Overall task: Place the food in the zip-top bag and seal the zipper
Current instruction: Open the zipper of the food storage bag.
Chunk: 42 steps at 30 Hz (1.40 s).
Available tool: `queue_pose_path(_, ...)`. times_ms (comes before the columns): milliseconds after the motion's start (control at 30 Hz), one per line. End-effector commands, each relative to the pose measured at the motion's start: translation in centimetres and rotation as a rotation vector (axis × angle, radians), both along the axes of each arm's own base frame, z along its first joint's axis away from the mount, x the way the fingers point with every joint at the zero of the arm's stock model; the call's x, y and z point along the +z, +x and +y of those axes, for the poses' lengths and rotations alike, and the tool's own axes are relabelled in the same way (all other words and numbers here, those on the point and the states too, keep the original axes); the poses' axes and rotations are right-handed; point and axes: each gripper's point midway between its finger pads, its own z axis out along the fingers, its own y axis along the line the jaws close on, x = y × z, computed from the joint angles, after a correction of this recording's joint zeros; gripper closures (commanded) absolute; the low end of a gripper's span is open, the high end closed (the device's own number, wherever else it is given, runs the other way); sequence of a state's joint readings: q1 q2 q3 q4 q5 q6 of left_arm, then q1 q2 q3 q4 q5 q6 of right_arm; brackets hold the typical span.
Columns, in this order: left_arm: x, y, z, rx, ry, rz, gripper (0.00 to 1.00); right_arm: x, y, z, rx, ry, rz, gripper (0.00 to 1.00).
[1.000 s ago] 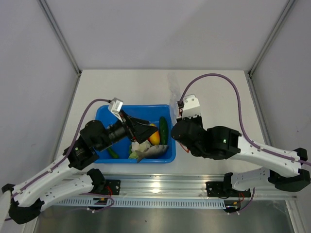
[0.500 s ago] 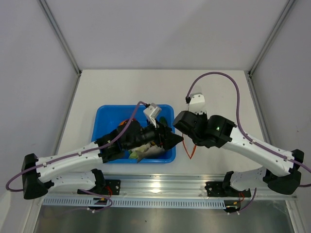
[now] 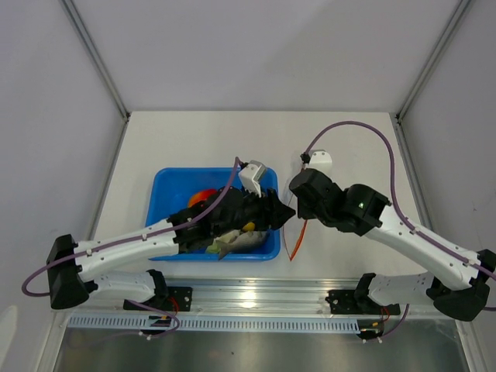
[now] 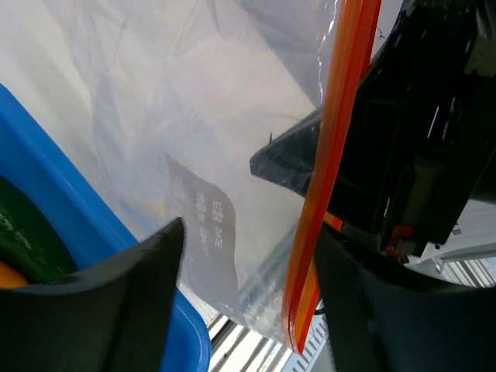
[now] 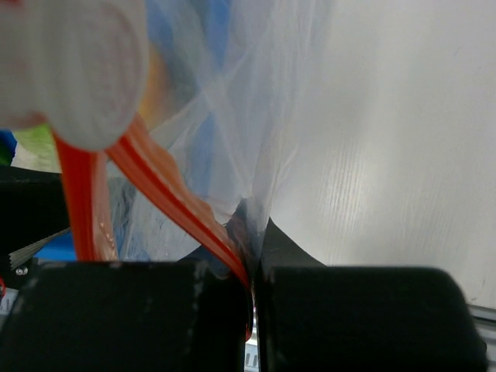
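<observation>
**Top view.** The left gripper (image 3: pixel 280 214) reaches across the blue tray (image 3: pixel 164 190) to its right rim. It sits close to the right gripper (image 3: pixel 301 218), which is just beside that rim above the table (image 3: pixel 201 139). The zipper (image 3: pixel 297 240) hangs below the two grippers as a thin orange strip. The food lies in the tray. A tomato (image 3: pixel 203 196) and a grey fish (image 3: pixel 232 245) show beside the left arm; the arm hides some of the rest.

**Left wrist view.** The left gripper's fingers (image 4: pixel 132 310) stand wide apart. The zipper runs upright between them, close to the right-hand finger, and is not pinched. The clear zip-top bag (image 4: pixel 194 116) fills the gap behind the fingers, partly over the tray's edge. The right gripper's black body sits just behind the strip.

**Right wrist view.** The right gripper's fingers (image 5: pixel 364 318) are pressed together, clamped on the zipper at the bag's mouth — the crinkled film fans upward from the grip.
</observation>
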<state>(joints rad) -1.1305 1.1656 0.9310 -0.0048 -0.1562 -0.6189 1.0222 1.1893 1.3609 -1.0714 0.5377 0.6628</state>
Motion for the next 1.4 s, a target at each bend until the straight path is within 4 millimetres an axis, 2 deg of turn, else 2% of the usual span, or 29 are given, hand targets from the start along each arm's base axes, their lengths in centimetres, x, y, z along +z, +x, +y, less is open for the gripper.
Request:
queue_pose_path(0, 1.6, 0.7, -0.2, 0.045, -0.014, 0.008, 0.37, 0.5, -0.2, 1.2, 0.021, 0.087, 0.007, 1.00)
queue_pose_path(67, 1.3, 0.8, -0.2, 0.046, -0.008, 0.026, 0.47, 0.3, -0.3, 1.2, 0.028, 0.102, 0.008, 1.00)
queue_pose_path(100, 1.2, 0.8, -0.3, 0.043, -0.007, 0.031, 0.61, 0.3, -0.4, 1.2, 0.034, 0.110, 0.014, 0.99)
queue_pose_path(167, 1.1, 0.7, -0.2, 0.033, -0.011, 0.035, 0.76, 0.1, -0.6, 1.2, 0.064, 0.106, 0.010, 0.93)
queue_pose_path(200, 1.4, 0.7, -0.2, 0.033, -0.027, 0.038, 0.93, 0.0, -0.7, 1.2, 0.069, 0.108, 0.013, 0.86)
queue_pose_path(233, 1.2, 0.6, -0.1, 0.020, -0.032, 0.047, 0.97, -0.4, -0.9, 1.0, 0.072, 0.102, 0.017, 0.84)
queue_pose_path(367, 1.3, 1.0, 0.5, 0.018, -0.063, 0.080, 0.99, -1.6, -1.2, 0.5, 0.074, 0.093, 0.027, 0.78)
queue_pose_path(433, 1.1, 1.4, 0.8, 0.022, -0.079, 0.102, 0.99, -1.6, -1.2, 0.4, 0.069, 0.096, 0.020, 0.53)
queue_pose_path(567, 1.0, 1.4, 0.7, 0.005, -0.102, 0.140, 0.99, -1.3, -1.2, 0.1, 0.067, 0.104, 0.004, 0.29)
queue_pose_path(600, 1.1, 1.0, 0.5, -0.022, -0.110, 0.152, 1.00, -1.1, -1.3, 0.1, 0.071, 0.112, -0.001, 0.17)
queue_pose_path(667, 1.2, 1.0, 0.2, -0.029, -0.137, 0.162, 0.99, -1.0, -1.3, 0.3, 0.083, 0.126, -0.009, 0.02)
queue_pose_path(700, 1.2, 1.0, 0.2, -0.033, -0.142, 0.166, 0.99, -1.1, -1.3, 0.4, 0.092, 0.128, -0.009, 0.01)
queue_pose_path(1033, 0.9, 1.5, 0.4, -0.015, -0.164, 0.201, 0.99, -1.7, -1.3, 0.5, 0.040, 0.137, 0.021, 0.01)
queue_pose_path(1133, 0.8, 1.7, 0.7, -0.003, -0.171, 0.204, 1.00, -2.0, -1.4, 0.7, 0.004, 0.163, 0.052, 0.13)
queue_pose_path(1167, 0.6, 1.8, 0.7, -0.002, -0.173, 0.207, 0.99, -2.0, -1.4, 0.9, -0.008, 0.175, 0.057, 0.20)
queue_pose_path(1233, 0.9, 1.7, 0.5, -0.015, -0.177, 0.205, 0.99, -2.1, -1.5, 1.0, -0.010, 0.187, 0.057, 0.25)
queue_pose_path(1333, 0.5, 1.7, 0.6, -0.018, -0.170, 0.208, 0.99, -1.8, -1.5, 1.0, -0.011, 0.196, 0.043, 0.48)
queue_pose_path(1367, 0.5, 1.7, 0.7, -0.020, -0.168, 0.206, 1.00, -1.5, -1.5, 0.8, -0.008, 0.199, 0.033, 0.66)
